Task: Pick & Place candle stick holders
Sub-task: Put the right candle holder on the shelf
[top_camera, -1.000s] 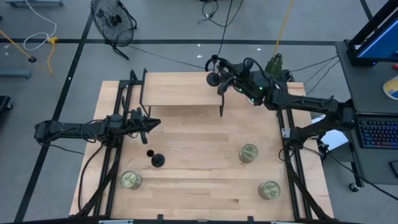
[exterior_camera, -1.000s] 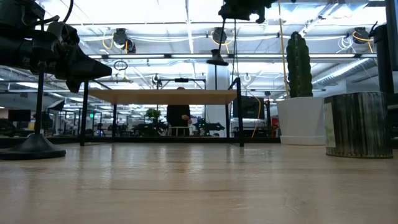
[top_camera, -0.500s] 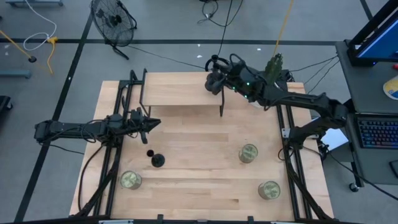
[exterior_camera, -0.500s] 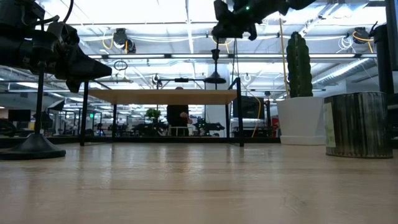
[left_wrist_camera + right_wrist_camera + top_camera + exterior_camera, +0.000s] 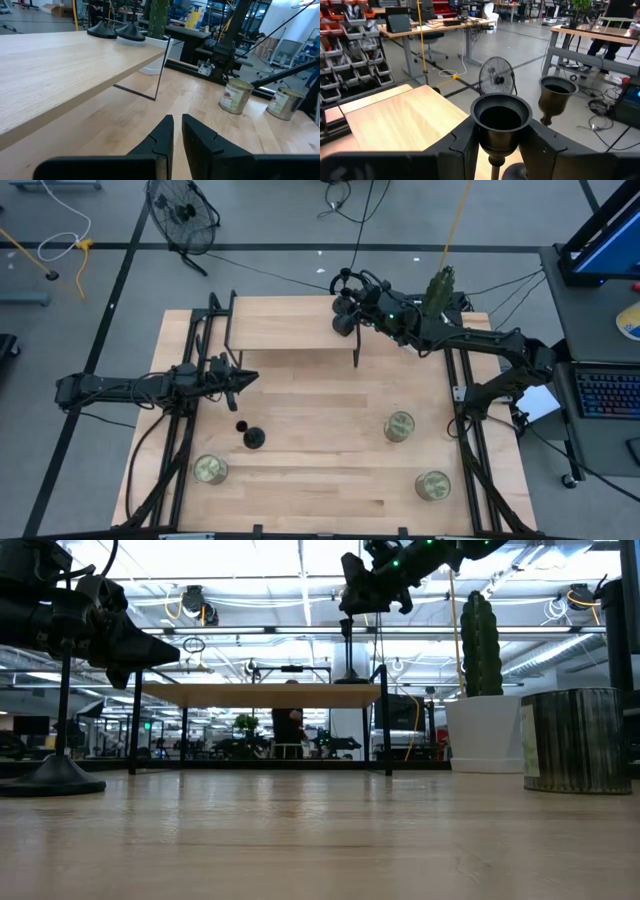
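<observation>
My right pincer (image 5: pixel 500 142), clamped around a matte-black cup-topped candlestick holder (image 5: pixel 500 120), is lowering it toward the raised wooden shelf (image 5: pixel 290 325); left pincer (image 5: pixel 176 131) stays shut.

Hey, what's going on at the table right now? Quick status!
Right gripper holds a candlestick holder over the raised shelf, beside a second holder. Left gripper shut, waiting. Third holder on the table. Nothing blocking.

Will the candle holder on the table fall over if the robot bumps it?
Probably not easily: the candle holder has a wide round base. Still, its thin tall stem could let it tip from a bump up high. It looks stiff, likely metal, so it shouldn't bend.
</observation>
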Controlling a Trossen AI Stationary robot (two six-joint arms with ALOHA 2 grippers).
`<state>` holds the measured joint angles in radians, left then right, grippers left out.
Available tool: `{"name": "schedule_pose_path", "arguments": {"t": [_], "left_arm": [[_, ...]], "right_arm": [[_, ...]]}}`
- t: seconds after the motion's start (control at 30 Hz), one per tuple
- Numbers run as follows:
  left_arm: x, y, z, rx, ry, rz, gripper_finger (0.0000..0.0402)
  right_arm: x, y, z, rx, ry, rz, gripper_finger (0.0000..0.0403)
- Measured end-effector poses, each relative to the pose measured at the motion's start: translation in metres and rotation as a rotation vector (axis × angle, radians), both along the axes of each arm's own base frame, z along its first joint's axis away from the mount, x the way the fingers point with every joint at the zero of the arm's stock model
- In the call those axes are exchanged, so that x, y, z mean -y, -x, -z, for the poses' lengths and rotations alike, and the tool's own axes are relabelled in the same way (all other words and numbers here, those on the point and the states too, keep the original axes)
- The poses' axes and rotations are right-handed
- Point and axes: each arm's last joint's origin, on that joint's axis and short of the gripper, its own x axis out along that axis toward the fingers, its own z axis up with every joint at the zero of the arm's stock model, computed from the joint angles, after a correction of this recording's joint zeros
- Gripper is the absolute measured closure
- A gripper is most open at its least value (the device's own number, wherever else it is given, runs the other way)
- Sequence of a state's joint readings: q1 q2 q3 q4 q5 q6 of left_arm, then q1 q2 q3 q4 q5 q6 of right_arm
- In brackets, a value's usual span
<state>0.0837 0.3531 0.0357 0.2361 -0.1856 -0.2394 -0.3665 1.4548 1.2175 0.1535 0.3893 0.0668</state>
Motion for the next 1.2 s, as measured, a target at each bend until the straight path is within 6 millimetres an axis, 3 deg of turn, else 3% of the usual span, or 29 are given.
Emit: {"name": "schedule_pose_path", "arguments": {"t": [0.3, 1.2], "left_arm": [[0.000, 0.000, 0.000, 0.000, -0.001, 0.000, 0.0360], [0.000, 0.000, 0.000, 0.000, 0.000, 0.000, 0.0360]], "right_arm": [[0.009, 0.004, 0.002, 0.006, -0.027, -0.011, 0.0285], [0.011, 0.003, 0.005, 0.021, -0.080, 0.002, 0.0286]]}}
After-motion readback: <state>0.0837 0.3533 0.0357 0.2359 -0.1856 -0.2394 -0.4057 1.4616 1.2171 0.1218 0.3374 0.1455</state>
